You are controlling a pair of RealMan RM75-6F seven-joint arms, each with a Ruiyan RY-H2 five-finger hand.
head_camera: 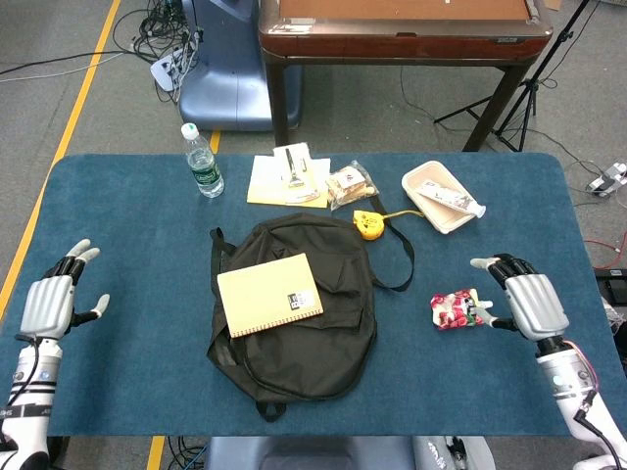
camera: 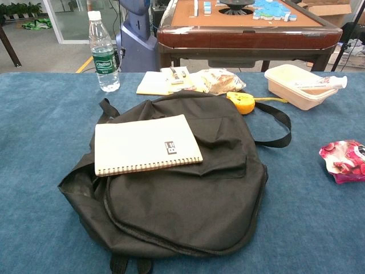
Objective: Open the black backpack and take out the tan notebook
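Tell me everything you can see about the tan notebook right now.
The tan notebook is a plain pale-tan rectangle with a spiral binding along its near long edge and a small dark label with pale marks near one corner. It is closed and lies cover up, slightly skewed, resting on top of the black backpack, over its upper left part. Only the backpack touches it; neither hand is near it.
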